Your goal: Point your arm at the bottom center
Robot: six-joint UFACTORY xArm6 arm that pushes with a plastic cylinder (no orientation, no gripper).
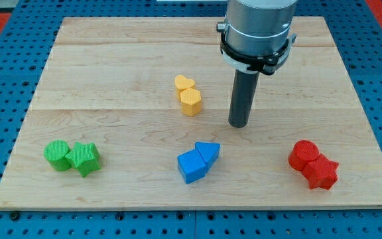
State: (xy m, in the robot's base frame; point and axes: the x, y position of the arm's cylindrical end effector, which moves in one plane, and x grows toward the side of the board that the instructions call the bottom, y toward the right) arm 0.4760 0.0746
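My tip (239, 125) rests on the wooden board (111, 66) a little right of centre. It stands to the right of a yellow heart (184, 84) and a yellow hexagon (191, 102), which touch each other. Below and left of the tip lie a blue cube (191, 166) and a blue triangle (208, 153), pressed together. The tip touches no block.
A green cylinder (58, 155) and a green star (84, 159) sit together at the lower left. A red cylinder (304, 155) and a red star (321, 172) sit together at the lower right. A blue pegboard (5, 79) surrounds the board.
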